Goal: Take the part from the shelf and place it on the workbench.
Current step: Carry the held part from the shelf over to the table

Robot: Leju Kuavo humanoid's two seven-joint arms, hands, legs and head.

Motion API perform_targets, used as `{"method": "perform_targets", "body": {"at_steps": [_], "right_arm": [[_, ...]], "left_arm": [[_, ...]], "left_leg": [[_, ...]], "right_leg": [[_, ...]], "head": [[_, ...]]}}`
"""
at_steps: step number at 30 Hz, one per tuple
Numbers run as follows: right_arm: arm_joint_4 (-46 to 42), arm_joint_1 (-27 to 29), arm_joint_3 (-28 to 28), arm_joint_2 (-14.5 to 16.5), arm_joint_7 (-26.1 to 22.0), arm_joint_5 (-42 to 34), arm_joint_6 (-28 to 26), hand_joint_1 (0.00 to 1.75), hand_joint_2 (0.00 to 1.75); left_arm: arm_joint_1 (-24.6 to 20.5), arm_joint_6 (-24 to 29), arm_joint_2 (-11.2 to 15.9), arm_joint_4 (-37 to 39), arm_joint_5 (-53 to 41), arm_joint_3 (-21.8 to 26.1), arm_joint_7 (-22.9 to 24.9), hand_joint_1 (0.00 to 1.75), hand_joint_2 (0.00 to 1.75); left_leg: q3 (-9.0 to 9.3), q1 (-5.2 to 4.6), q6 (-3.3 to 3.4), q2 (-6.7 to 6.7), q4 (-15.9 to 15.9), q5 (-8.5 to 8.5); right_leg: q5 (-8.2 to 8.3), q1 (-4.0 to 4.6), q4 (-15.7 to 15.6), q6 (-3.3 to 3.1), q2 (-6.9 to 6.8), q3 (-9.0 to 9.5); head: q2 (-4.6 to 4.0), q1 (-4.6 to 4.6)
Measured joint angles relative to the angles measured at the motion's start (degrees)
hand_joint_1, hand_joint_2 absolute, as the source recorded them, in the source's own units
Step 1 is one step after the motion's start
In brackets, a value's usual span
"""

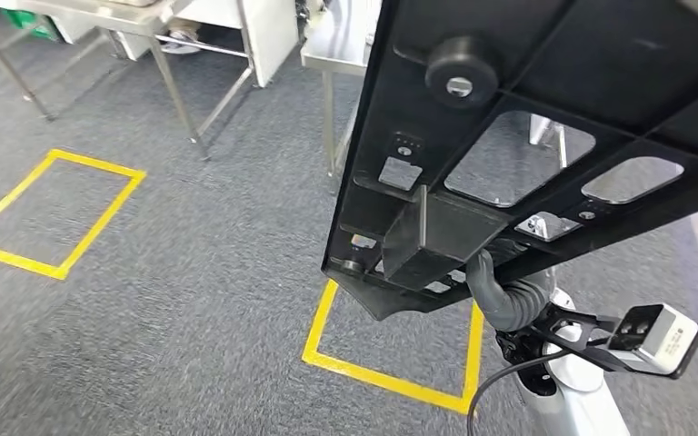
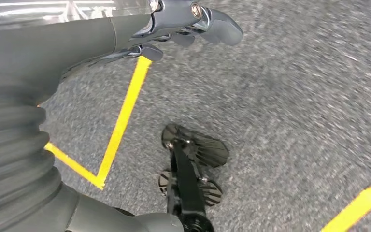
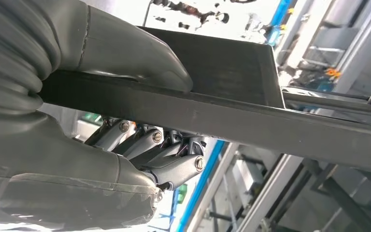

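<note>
A large flat black part (image 1: 545, 118) with cut-out windows and a round knob hangs tilted in the air in front of me in the head view. My right hand (image 1: 502, 292) grips its lower edge from beneath. In the right wrist view the thumb (image 3: 130, 63) presses one face of the part's edge (image 3: 251, 121) and the fingers (image 3: 164, 145) curl against the other face. My left hand (image 2: 183, 24) hangs over the grey carpet with its fingers stretched out and nothing in them. A steel workbench (image 1: 338, 50) stands ahead, partly hidden behind the part.
Grey carpet carries two yellow taped squares, one below the part (image 1: 391, 377) and one to the left (image 1: 54, 213). A second metal table (image 1: 100, 14) with slanted legs stands at the back left, with a person's shoe (image 1: 180, 38) behind it.
</note>
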Motion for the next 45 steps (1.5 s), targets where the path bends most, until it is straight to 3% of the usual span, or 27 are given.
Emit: {"method": "perform_targets", "body": {"at_steps": [2,3,5,7,9,10,11,13,15,17,18,20,22,24,25,26,27,29,30,33,35,38,39,40,41,43,45], "right_arm": [[0.11,-0.06,0.03,0.03,0.01,0.01,0.00,1.75,1.75],[0.14,-0.06,0.01,0.03,0.01,0.01,0.00,1.75,1.75],[0.21,-0.32,-0.03,0.04,0.02,0.02,0.04,1.75,1.75],[0.49,-0.70,0.01,0.16,0.09,0.08,0.15,1.75,1.75],[1.07,-1.15,0.12,0.36,0.26,0.19,0.49,1.75,1.75],[1.42,-1.51,0.19,0.44,0.37,0.25,0.72,1.75,1.75],[1.73,-1.95,0.24,0.49,0.51,0.29,0.92,1.75,1.75],[2.16,-2.84,0.33,0.59,0.90,0.34,1.10,1.75,1.75],[2.40,-3.48,0.42,0.78,1.25,0.33,1.13,1.75,1.75],[2.64,-3.77,0.46,0.92,1.53,0.36,1.06,1.75,1.75],[2.75,-3.85,0.48,0.96,1.76,0.45,0.98,1.75,1.75],[2.96,-4.23,0.52,1.11,2.27,0.69,0.73,1.75,1.75],[3.27,-4.67,0.70,1.37,2.61,0.81,0.39,1.75,1.75],[3.60,-4.95,0.96,1.58,2.93,0.79,-0.04,1.75,1.75],[3.74,-5.07,1.07,1.63,3.10,0.73,-0.25,1.75,1.75],[3.84,-5.16,1.16,1.66,3.22,0.64,-0.43,1.75,1.75],[3.90,-5.26,1.25,1.67,3.26,0.53,-0.61,1.75,1.75],[3.93,-5.45,1.37,1.67,3.21,0.35,-0.92,1.75,1.75],[3.94,-5.56,1.42,1.67,3.16,0.28,-1.03,1.75,1.75],[3.92,-5.72,1.54,1.67,3.07,0.21,-1.17,1.75,1.75],[3.91,-5.82,1.56,1.67,3.02,0.21,-1.25,1.75,1.75],[3.91,-5.70,1.56,1.67,2.92,0.21,-1.45,1.75,1.75],[3.91,-5.55,1.56,1.67,2.90,0.21,-1.56,1.75,1.75],[3.91,-5.42,1.56,1.66,2.89,0.20,-1.66,1.75,1.75],[3.91,-5.35,1.56,1.64,2.87,0.21,-1.75,1.75,1.75],[3.90,-5.32,1.55,1.61,2.75,0.21,-1.95,1.75,1.75],[3.89,-5.24,1.55,1.60,2.43,0.27,-2.08,1.75,1.75]], "left_arm": [[-0.03,-0.03,-0.11,0.00,-0.01,0.00,-0.05,0.00,1.75],[-0.10,-0.04,-0.24,0.00,-0.01,0.01,-0.07,0.00,1.75],[-0.24,-0.09,-0.48,-0.01,-0.02,0.02,-0.18,0.00,1.75],[-0.22,-0.28,-0.60,-0.01,-0.02,0.03,-0.30,0.00,1.75],[-0.12,-0.61,-0.75,0.00,-0.01,0.09,-0.47,0.00,1.75],[-0.15,-0.76,-0.82,-0.01,0.00,0.14,-0.63,0.00,1.75],[-0.23,-0.91,-0.90,-0.01,-0.01,0.18,-0.80,0.00,1.75],[-0.37,-1.17,-1.02,-0.02,-0.06,0.23,-1.16,0.00,1.75],[-0.44,-1.38,-1.10,-0.02,-0.14,0.27,-1.39,0.00,1.75],[-0.51,-1.52,-1.15,-0.02,-0.17,0.30,-1.48,0.00,1.75],[-0.56,-1.62,-1.16,-0.02,-0.17,0.31,-1.50,0.00,1.75],[-0.60,-1.82,-1.20,-0.02,-0.19,0.38,-1.50,0.00,1.75],[-0.46,-1.90,-1.15,-0.02,-0.21,0.61,-1.39,0.00,1.75],[-0.23,-1.92,-1.08,-0.02,-0.39,0.93,-1.17,0.00,1.75],[-0.16,-1.93,-1.06,-0.02,-0.53,1.07,-1.10,0.00,1.75],[-0.12,-1.95,-1.04,-0.02,-0.74,1.17,-1.07,0.00,1.75],[-0.12,-1.97,-0.99,-0.02,-0.92,1.25,-1.10,0.00,1.75],[-0.20,-2.05,-0.84,-0.02,-1.28,1.33,-1.23,0.00,1.75],[-0.27,-2.14,-0.78,-0.02,-1.45,1.35,-1.32,0.00,1.75],[-0.38,-2.50,-0.69,-0.02,-2.00,1.37,-1.52,0.00,1.75],[-0.43,-2.69,-0.68,-0.02,-2.34,1.38,-1.58,0.00,1.75],[-0.46,-2.80,-0.68,-0.02,-2.69,1.38,-1.58,0.00,1.75],[-0.44,-2.82,-0.67,-0.02,-2.75,1.38,-1.58,0.00,1.75],[-0.44,-2.85,-0.67,-0.02,-2.81,1.38,-1.58,0.00,1.75],[-0.43,-2.87,-0.67,-0.02,-2.84,1.38,-1.58,0.00,1.75],[-0.43,-2.91,-0.68,-0.02,-2.89,1.38,-1.58,0.00,1.75],[-0.49,-2.92,-0.68,-0.02,-2.93,1.38,-1.59,0.00,1.75]], "left_leg": [[0.10,-0.09,0.60,0.89,-0.30,0.07],[0.23,-0.02,0.99,1.53,-0.53,0.22],[0.45,0.17,1.72,2.87,-1.10,0.54],[0.50,-0.04,2.06,4.18,-1.17,0.52],[0.51,-0.17,2.09,5.61,-1.12,0.39],[0.57,-0.19,2.05,6.33,-1.10,0.30],[0.69,-0.20,1.95,6.99,-1.08,0.20],[1.07,-0.39,1.58,8.10,-1.06,-0.10],[1.39,-0.67,1.00,9.06,-1.04,-0.39],[1.65,-0.77,0.37,10.12,-1.15,-0.62],[1.73,-0.67,0.01,9.88,-0.95,-0.94],[0.59,-0.43,-0.56,7.48,2.12,-3.09],[-2.90,-0.30,-0.83,4.90,9.46,-6.73],[-6.05,-0.29,-0.93,4.38,15.15,-8.21],[-6.34,-0.29,-0.89,4.37,15.07,-7.27],[-5.57,-0.28,-0.79,4.36,12.76,-5.36],[-4.00,-0.28,-0.62,4.31,8.85,-2.94],[-1.05,-0.44,-0.04,4.01,1.95,-0.10],[-0.33,-0.57,0.34,3.89,0.19,0.26],[0.15,-0.60,1.61,3.86,-0.79,0.15],[0.63,-0.45,2.21,3.93,-1.01,0.21],[0.80,-0.46,2.55,4.10,-1.00,0.01],[0.89,-0.47,2.54,4.15,-0.98,-0.11],[1.06,-0.47,2.50,4.18,-0.97,-0.29],[1.35,-0.47,2.39,4.19,-0.96,-0.52],[2.08,-0.47,2.01,4.22,-0.97,-1.13],[2.47,-0.56,1.42,4.33,-1.03,-1.69]], "right_leg": [[0.22,-0.18,-0.04,0.77,1.10,-0.37],[0.08,-0.19,0.14,1.07,0.85,-0.53],[-1.92,-0.05,3.43,1.61,-1.77,-2.13],[-5.48,-0.10,10.91,2.01,-4.79,-5.83],[-6.69,-0.32,15.99,2.25,-5.63,-8.43],[-5.70,-0.38,15.26,2.25,-5.85,-8.09],[-3.91,-0.38,12.22,2.14,-6.31,-6.53],[-0.71,0.05,3.97,1.49,-9.05,-2.11],[0.24,0.56,-0.18,0.79,-10.81,-0.05],[0.26,0.68,-0.52,0.28,-9.73,-0.16],[0.37,0.57,-0.70,0.01,-9.20,-0.10],[0.62,0.23,-1.07,-0.67,-8.28,0.08],[0.64,0.15,-1.12,-1.09,-7.45,0.12],[0.53,0.23,-0.97,-1.22,-6.55,0.12],[0.45,0.24,-0.86,-1.20,-6.14,0.17],[0.32,0.24,-0.75,-1.14,-5.79,0.27],[0.15,0.23,-0.63,-1.01,-5.51,0.42],[-0.18,0.40,-0.36,-0.60,-5.11,0.54],[-0.27,0.47,-0.32,-0.30,-4.99,0.52],[0.01,0.45,0.35,0.87,-4.92,0.39],[-1.43,0.26,2.93,1.60,-5.22,-0.65],[-6.39,-0.07,13.16,2.21,-5.45,-6.11],[-7.17,-0.19,15.78,2.27,-5.46,-7.72],[-6.86,-0.31,16.45,2.34,-5.49,-8.42],[-5.43,-0.42,14.82,2.28,-5.56,-7.96],[-0.97,-0.47,7.18,2.01,-6.04,-4.74],[0.71,-0.10,1.37,1.27,-6.65,-2.42]], "head": [[0.01,0.00],[0.01,0.01],[0.01,0.38],[0.00,0.76],[-0.01,0.78],[-0.01,0.79],[-0.01,0.79],[-0.01,0.79],[-0.01,0.72],[-0.01,0.67],[-0.01,0.65],[-0.01,0.49],[-0.01,0.26],[-0.01,0.19],[-0.01,0.19],[-0.01,0.19],[-0.01,0.17],[0.00,0.16],[0.00,0.18],[0.00,0.18],[-0.01,0.36],[0.00,0.55],[0.00,0.55],[0.00,0.56],[0.01,0.57],[0.00,0.58],[-0.01,0.55]]}}
